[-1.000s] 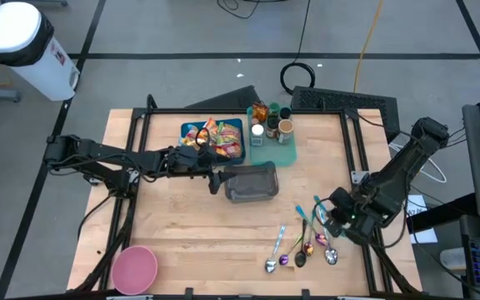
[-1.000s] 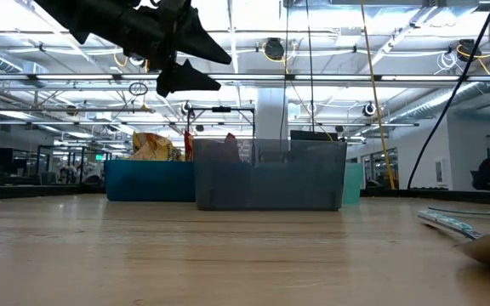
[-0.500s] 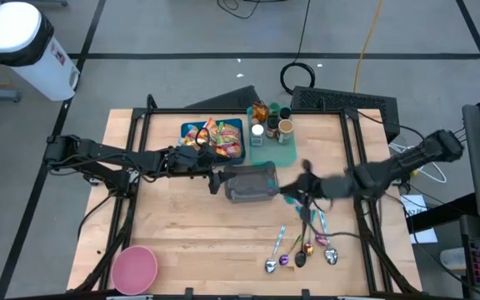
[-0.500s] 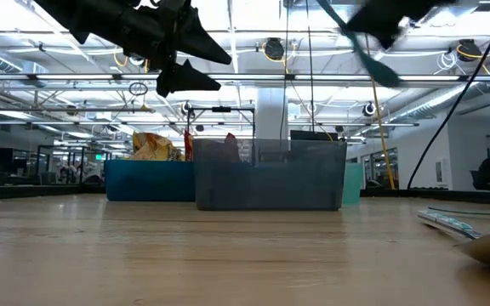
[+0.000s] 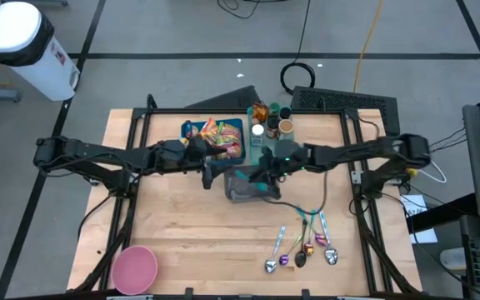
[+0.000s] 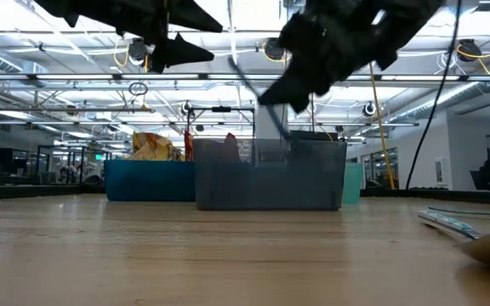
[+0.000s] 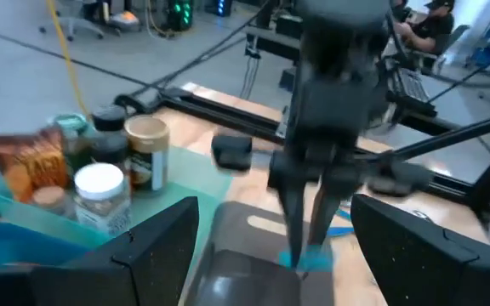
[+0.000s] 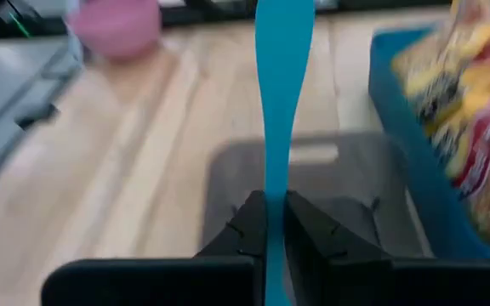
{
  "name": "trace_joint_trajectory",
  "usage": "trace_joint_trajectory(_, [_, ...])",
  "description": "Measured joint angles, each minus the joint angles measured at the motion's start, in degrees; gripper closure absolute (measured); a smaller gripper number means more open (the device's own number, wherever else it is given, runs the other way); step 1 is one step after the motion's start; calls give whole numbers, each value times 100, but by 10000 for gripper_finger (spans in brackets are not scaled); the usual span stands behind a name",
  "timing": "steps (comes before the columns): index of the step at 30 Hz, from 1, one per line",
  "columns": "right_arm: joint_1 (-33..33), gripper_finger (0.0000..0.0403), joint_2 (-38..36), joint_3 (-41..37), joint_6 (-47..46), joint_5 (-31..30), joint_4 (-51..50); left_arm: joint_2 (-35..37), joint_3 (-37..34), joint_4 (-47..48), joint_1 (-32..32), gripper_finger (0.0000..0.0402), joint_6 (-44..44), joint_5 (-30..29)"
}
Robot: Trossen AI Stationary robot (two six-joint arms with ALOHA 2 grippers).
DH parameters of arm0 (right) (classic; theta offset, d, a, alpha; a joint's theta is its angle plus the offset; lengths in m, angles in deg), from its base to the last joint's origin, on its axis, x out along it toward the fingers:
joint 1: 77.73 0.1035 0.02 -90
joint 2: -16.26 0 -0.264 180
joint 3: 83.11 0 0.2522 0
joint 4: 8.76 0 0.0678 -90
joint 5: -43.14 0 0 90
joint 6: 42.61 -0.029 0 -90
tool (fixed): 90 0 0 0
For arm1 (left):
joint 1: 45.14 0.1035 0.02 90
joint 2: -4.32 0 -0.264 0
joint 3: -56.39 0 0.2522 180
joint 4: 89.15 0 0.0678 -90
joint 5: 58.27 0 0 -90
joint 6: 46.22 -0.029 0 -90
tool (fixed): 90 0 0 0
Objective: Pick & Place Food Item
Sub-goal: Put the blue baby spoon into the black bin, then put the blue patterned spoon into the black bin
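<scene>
My right gripper [image 5: 265, 173] reaches from the table's right over the grey bin [image 5: 251, 185] at mid-table and is shut on a flat blue utensil [image 8: 281, 93]. The utensil sticks out on both sides of the fingers. The food, bright snack bags [image 5: 220, 135], lies in a blue tray [image 5: 192, 133] behind the bin. My left gripper [image 5: 212, 172] hovers open at the bin's left end, just in front of the blue tray, with nothing between its fingers [image 7: 164, 246]. My right gripper pinches the blue utensil's narrow part [image 8: 274, 191] between its two fingers. The utensil runs across the fingers, and its wider end [image 8: 283, 25] points away from them. The fingers come from the table's right, slanting slightly down. The utensil is lifted clear above the grey bin.
A green tray [image 5: 283, 155] with jars and bottles stands behind the bin at the right. Several spoons [image 5: 302, 247] lie toward the near right. A pink bowl [image 5: 133, 268] sits at the near left corner. Black frame rails [image 5: 130, 167] run along both table sides.
My right gripper has swung fast from the spoons at the near right toward the table's middle, rolling its wrist, and now hangs over the grey bin with the blue utensil. My left gripper has risen slightly, staying open.
</scene>
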Motion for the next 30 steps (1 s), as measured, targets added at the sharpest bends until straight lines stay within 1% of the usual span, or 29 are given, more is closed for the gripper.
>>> trace_joint_trajectory(5, [-60,393,626,139,208,-37,12,7,0,26,0,91,-179,-150])
trace_joint_trajectory(7, [-56,387,750,139,246,-210,-29,-5,0,32,-2,91,-248,-153])
trace_joint_trajectory(11, [-58,366,831,139,247,-633,-106,-15,-1,103,-1,91,-270,-150])
trace_joint_trajectory(18, [-76,330,784,139,182,-762,-174,-15,0,112,-2,91,-312,-150])
trace_joint_trajectory(23, [-172,289,741,141,37,-763,-344,-15,0,203,-2,92,-312,-150])
trace_joint_trajectory(27, [-202,245,634,152,404,-773,-345,-15,-1,230,-2,91,-311,-150])
trace_joint_trajectory(30, [-200,214,339,128,481,-766,-632,-15,0,242,-2,92,-309,-150])
